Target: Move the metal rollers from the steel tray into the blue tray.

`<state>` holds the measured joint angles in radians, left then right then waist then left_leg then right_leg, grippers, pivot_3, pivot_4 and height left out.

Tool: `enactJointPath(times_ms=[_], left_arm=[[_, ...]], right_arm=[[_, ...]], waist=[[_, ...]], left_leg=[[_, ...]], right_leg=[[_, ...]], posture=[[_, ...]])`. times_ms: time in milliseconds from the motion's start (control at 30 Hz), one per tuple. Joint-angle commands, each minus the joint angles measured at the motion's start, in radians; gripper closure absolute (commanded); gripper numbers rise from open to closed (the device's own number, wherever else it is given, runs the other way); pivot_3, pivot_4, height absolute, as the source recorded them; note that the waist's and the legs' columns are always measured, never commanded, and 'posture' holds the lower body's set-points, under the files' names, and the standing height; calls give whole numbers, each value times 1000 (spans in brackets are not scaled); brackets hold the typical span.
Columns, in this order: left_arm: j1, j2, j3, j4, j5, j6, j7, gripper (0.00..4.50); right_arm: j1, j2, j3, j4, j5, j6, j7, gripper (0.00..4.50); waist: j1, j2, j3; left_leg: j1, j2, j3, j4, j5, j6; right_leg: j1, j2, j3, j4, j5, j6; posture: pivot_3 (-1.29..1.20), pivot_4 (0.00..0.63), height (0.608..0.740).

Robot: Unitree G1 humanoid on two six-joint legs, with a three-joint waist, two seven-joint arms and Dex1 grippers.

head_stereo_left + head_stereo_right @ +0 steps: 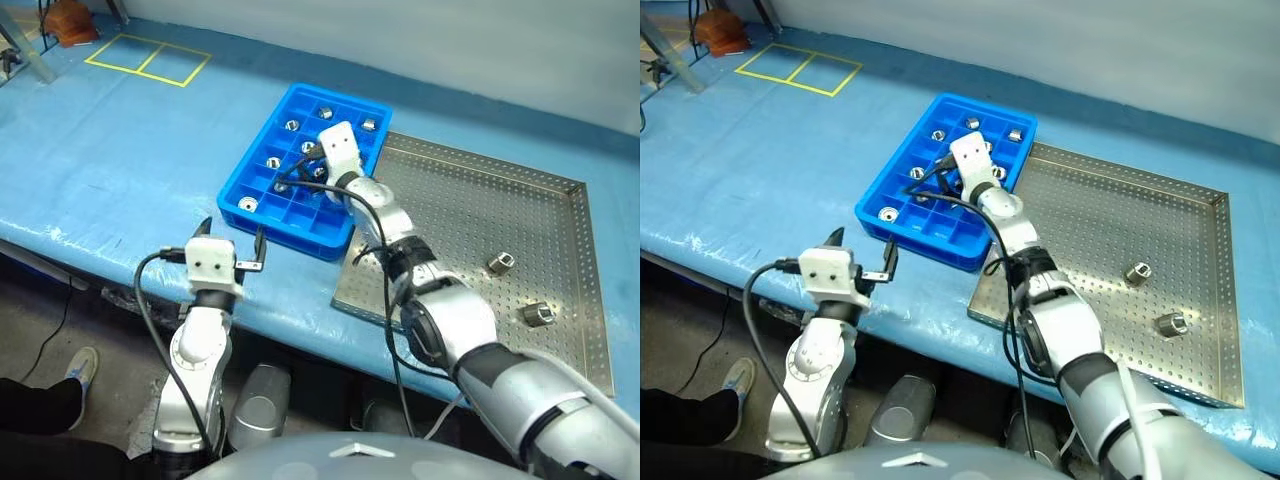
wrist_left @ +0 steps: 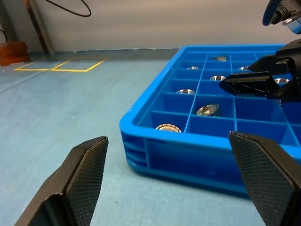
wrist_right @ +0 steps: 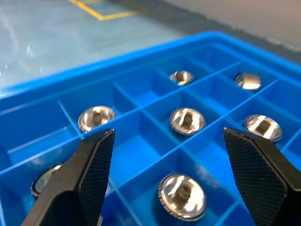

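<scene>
1. Left eye view: the bright blue plastic tray with square compartments sits on the blue table cover, just beside the large perforated steel tray.
2. Several shiny metal rollers lie one to a compartment in the blue tray; two more rest well apart on the steel tray.
3. Over the blue tray's middle compartments hangs the right gripper, fingers spread and holding nothing.
4. Near the blue tray's near corner, the left gripper hovers over the table's edge, fingers wide apart and empty.
</scene>
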<state>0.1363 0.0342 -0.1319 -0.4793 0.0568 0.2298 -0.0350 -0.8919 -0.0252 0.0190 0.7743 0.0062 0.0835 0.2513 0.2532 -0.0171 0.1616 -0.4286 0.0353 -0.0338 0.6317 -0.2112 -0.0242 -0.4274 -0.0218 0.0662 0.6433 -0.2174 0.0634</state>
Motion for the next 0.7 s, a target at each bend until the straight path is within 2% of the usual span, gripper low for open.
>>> enactJointPath(times_ms=[33,233,433,600,700], left_arm=[[-65,2,-28,45,-33,-25,-57,0],[-188,21,-56,129,-85,-54,-171,0],[-255,29,-78,203,-94,-70,-228,0],[-279,26,-94,234,-94,-86,-257,0],[-278,25,-96,235,-99,-90,-270,0]], right_arm=[[126,-83,-51,-345,39,148,9,601],[365,-199,-153,-710,65,370,-47,601],[479,-264,-268,-883,75,550,-128,601],[543,-303,-307,-964,138,720,-81,601],[594,-305,-326,-1016,170,792,-72,601]], waist=[[-12,1,-1],[-126,5,-3],[-263,9,-5],[-314,9,-5],[-327,9,-5]], left_leg=[[0,-1,0,1,0,0],[0,-1,0,5,0,1],[1,0,2,10,-1,3],[10,1,1,14,-1,4],[14,1,3,15,-1,5]], right_leg=[[1,0,0,0,0,1],[2,-1,1,1,1,1],[3,-1,3,2,3,3],[13,1,5,4,1,4],[18,1,7,4,-2,3]], posture=[[191,150,740],[51,150,740],[-43,150,740],[-74,150,740],[-80,150,740]])
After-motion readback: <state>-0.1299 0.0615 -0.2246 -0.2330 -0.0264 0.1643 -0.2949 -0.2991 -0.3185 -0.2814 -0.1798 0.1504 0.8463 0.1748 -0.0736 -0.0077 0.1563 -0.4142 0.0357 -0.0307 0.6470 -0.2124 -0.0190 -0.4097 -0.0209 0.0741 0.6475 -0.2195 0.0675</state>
